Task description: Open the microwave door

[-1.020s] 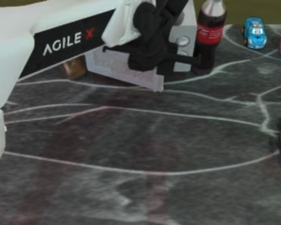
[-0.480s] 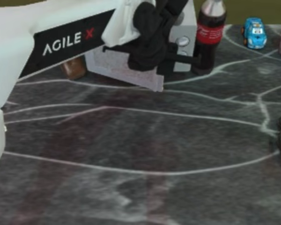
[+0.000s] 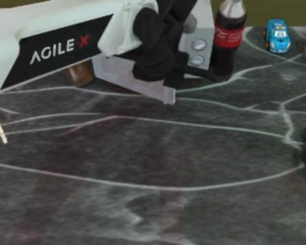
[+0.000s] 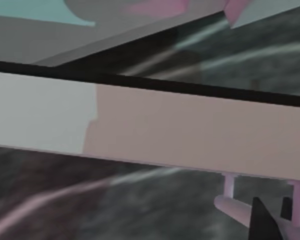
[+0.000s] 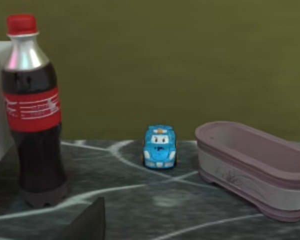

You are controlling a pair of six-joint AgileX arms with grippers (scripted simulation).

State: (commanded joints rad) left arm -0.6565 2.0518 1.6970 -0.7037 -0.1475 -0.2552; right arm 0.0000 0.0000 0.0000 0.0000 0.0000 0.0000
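Nearby, cola bottle (image 3: pixel 228 38), toy car (image 3: pixel 277 35), planter (image 5: pixel 255 167)

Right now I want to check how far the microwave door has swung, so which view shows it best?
The top view: the microwave door angles out from the microwave, partly behind the left gripper. The left wrist view shows only a close door slab. The right wrist view misses the door.

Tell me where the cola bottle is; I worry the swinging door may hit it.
In the top view the cola bottle stands at the table's far edge, right of centre, beside the microwave and left of the blue toy car.
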